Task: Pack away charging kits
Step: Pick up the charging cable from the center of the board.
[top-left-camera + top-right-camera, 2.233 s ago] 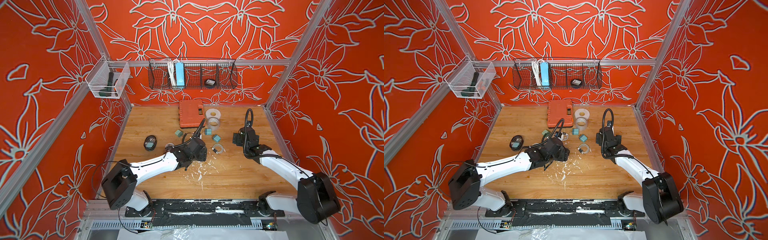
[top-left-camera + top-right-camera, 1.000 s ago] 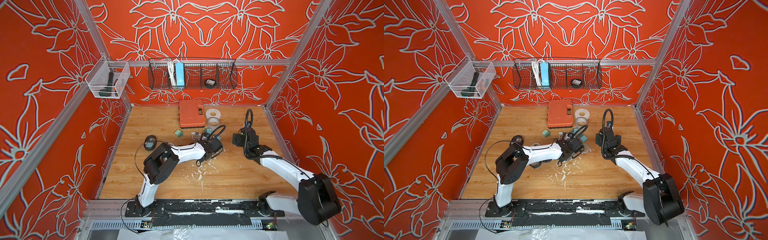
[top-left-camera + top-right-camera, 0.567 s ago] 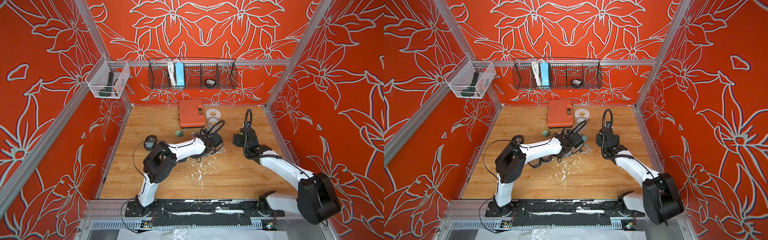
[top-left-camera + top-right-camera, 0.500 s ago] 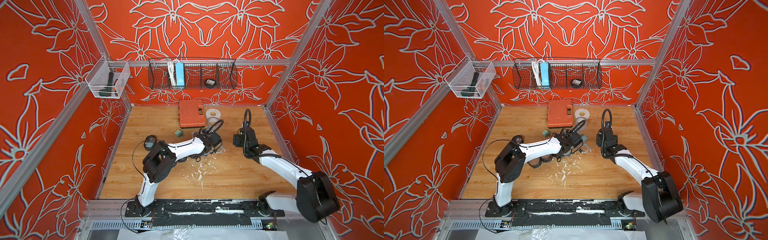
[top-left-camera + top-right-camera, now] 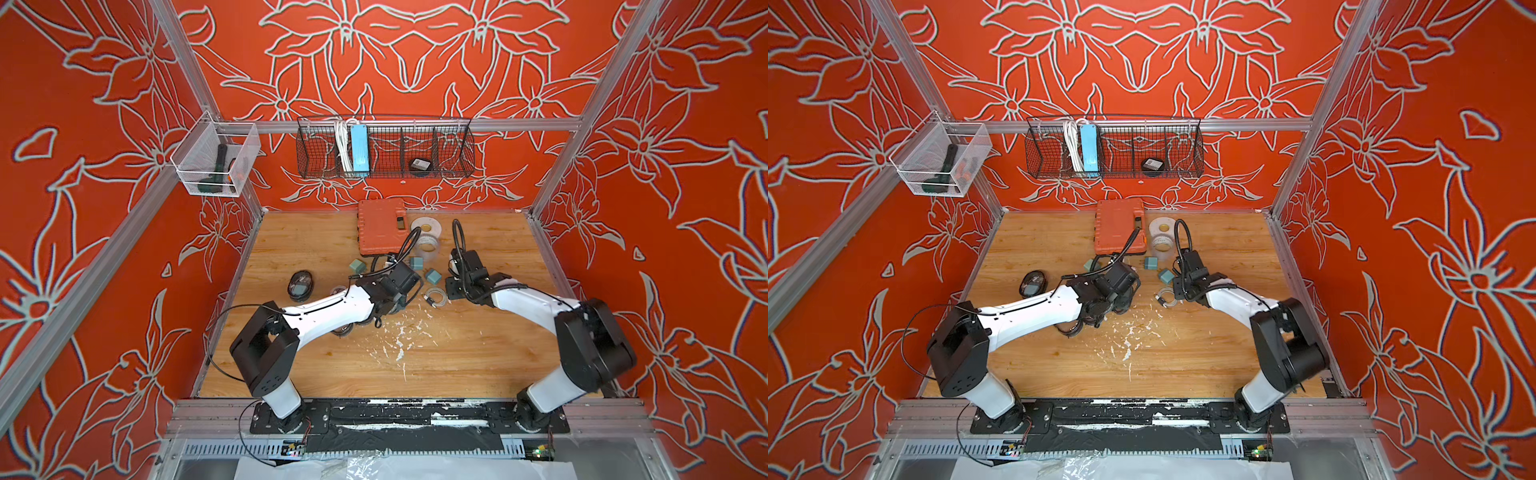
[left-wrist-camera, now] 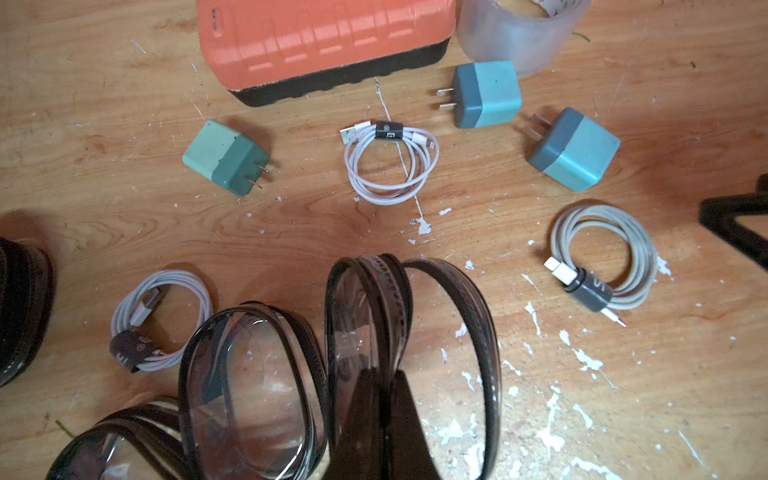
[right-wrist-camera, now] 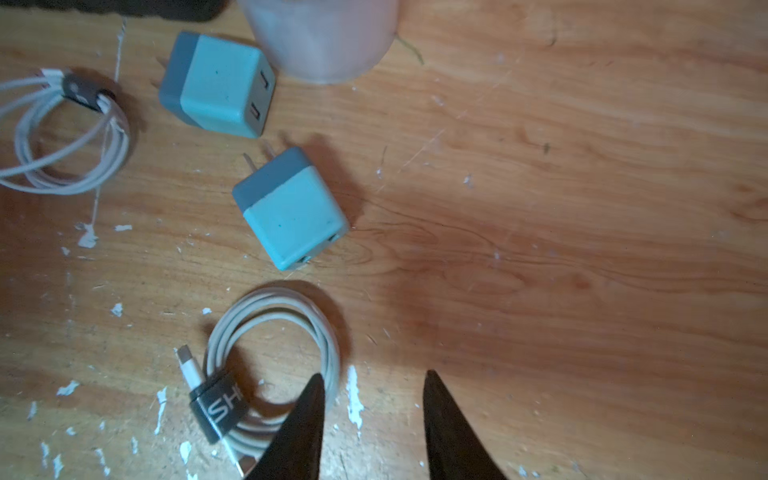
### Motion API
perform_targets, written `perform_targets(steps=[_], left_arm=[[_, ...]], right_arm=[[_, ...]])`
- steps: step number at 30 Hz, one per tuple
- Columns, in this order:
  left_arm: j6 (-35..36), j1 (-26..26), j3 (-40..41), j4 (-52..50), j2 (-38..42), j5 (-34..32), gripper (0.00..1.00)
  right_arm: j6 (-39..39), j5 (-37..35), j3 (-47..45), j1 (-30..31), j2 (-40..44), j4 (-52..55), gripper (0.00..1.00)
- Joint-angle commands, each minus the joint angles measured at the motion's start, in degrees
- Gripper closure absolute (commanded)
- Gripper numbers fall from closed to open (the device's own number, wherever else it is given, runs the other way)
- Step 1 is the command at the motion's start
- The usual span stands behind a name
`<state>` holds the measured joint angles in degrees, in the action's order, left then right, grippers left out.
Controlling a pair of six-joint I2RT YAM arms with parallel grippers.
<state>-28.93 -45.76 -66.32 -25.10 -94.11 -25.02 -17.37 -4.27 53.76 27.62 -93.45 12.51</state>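
- Left claw [image 6: 386,386] is clenching a pouch's [image 6: 415,316] rim, with two more pouches lying beside it.
- Right claw [image 7: 374,374] is standing parted over a cable [image 7: 274,328], one finger overlapping the coil and nothing gripped.
- Three plugs [image 6: 575,149] and three cables [image 6: 390,166] are lying loose on the table [image 6: 623,395] near the case [image 6: 324,37], so most packing seems left.

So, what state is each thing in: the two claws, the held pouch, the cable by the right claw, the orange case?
Left claw: shut on the rim of the held pouch.
Held pouch: unzipped, gaping.
Right claw: open, astride one side of the coiled cable.
Coiled cable: banded, lying flat.
Orange case: closed, flat.
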Motion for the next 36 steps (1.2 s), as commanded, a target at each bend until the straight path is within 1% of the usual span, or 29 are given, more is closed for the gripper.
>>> perform_targets(steps=[1,6,9,15,18,19,21,24,25,29,32,34,36], left_arm=[[0.34,-0.05,0.16,1.56,-0.69,0.02,1.0],[0.06,-0.04,-0.56,0.58,-2.14,-1.63,1.0],[0.24,-0.03,-0.7,0.59,-2.47,-2.08,1.0],[0.25,0.14,-0.76,1.02,-2.71,-1.35,1.0],[0.26,0.14,-0.7,1.02,-2.67,-1.68,1.0],[0.14,0.23,-0.65,1.09,-2.64,-1.72,1.0],[0.11,0.24,-0.41,1.35,-2.26,-1.89,1.0],[-0.15,0.64,0.72,2.73,-1.54,-1.27,1.0],[-0.23,0.88,1.31,3.5,-1.3,-0.34,1.0],[-1.55,1.93,3.83,6.56,0.42,2.06,1.0],[-2.22,3.26,6.1,8.8,1.96,3.89,1.0],[-2.71,4.3,7.19,9.52,2.71,4.94,1.0],[-3.04,4.87,8.06,10.26,3.49,5.74,1.0]], right_arm=[[0.57,-1.22,3.02,1.47,-3.77,4.27,0.59],[0.75,-2.23,4.05,2.44,-6.47,4.55,0.59],[0.54,-2.37,4.59,2.56,-7.33,5.29,0.55],[0.38,-3.02,6.28,3.41,-11.06,5.02,0.55],[-0.11,-3.19,8.28,3.78,-14.18,5.79,0.63],[-0.37,-3.49,9.2,3.84,-15.08,6.54,0.67],[-0.82,-4.12,10.02,3.91,-15.57,7.68,0.79],[-1.73,-4.25,9.15,3.92,-13.68,7.77,0.98],[-2.49,-4.26,8.44,3.89,-12.54,7.71,1.0],[-4.26,-1.58,5.32,3.99,-6.28,7.41,1.0],[-6.14,-1.35,4.52,4.05,-1.88,9.5,1.0],[-8.55,-1.4,4.96,4.02,-0.14,12.19,1.0],[-9.04,0.52,4.74,4.25,0.71,12.66,1.0]])
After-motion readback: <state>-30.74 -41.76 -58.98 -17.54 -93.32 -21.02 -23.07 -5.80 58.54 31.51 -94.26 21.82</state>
